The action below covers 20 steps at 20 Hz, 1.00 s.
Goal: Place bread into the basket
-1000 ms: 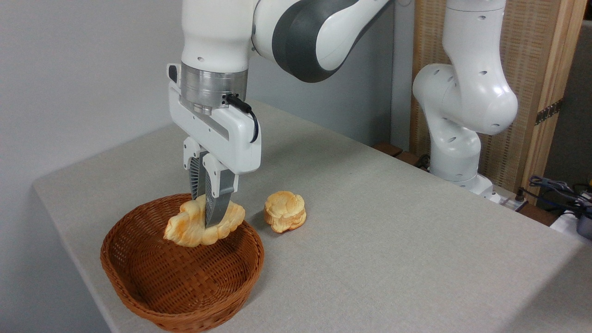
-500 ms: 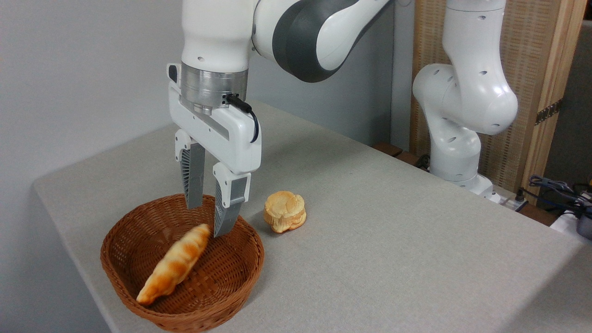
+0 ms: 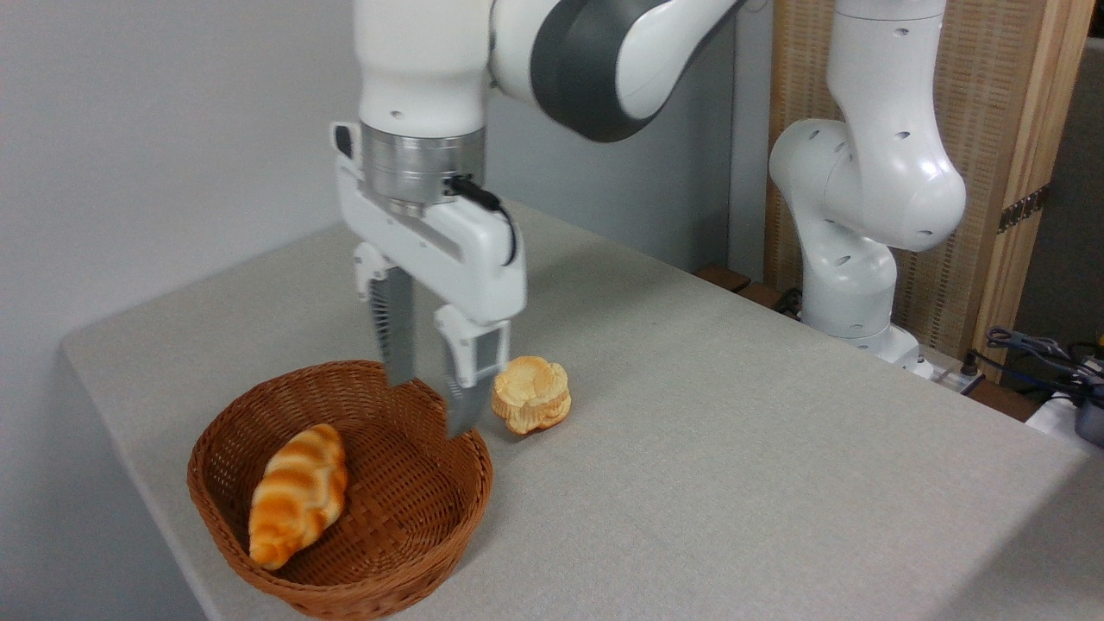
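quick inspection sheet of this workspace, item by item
surface: grey table, no spills or marks seen
bread: croissant-shaped roll lies inside the basket, left side of its floor, touching nothing but the basket
basket: wicker basket near the table's front left corner, upright
clutter: one round bun on the table just right of the basket
gripper: jaws apart, empty, above the basket's back right rim; slightly blurred
cables: a black cable at the wrist; loose wires at the right edge
surroundings: plain wall on the left, wooden panel behind the arm's base
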Each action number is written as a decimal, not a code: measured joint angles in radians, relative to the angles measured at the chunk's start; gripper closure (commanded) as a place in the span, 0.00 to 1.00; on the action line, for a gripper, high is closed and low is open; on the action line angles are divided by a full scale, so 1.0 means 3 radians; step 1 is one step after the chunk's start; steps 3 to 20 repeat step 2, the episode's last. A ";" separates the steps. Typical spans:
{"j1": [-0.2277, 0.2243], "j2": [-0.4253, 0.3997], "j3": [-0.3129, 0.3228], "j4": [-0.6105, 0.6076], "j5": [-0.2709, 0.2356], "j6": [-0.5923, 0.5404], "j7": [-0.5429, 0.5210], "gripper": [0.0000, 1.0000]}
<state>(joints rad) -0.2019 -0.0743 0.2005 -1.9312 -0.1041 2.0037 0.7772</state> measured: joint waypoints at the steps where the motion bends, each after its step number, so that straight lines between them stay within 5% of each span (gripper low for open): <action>1: 0.0002 -0.0026 0.0021 0.0001 0.0000 -0.0145 0.0004 0.00; 20: 0.0003 -0.0038 0.0028 0.0002 0.0003 -0.0209 0.0004 0.00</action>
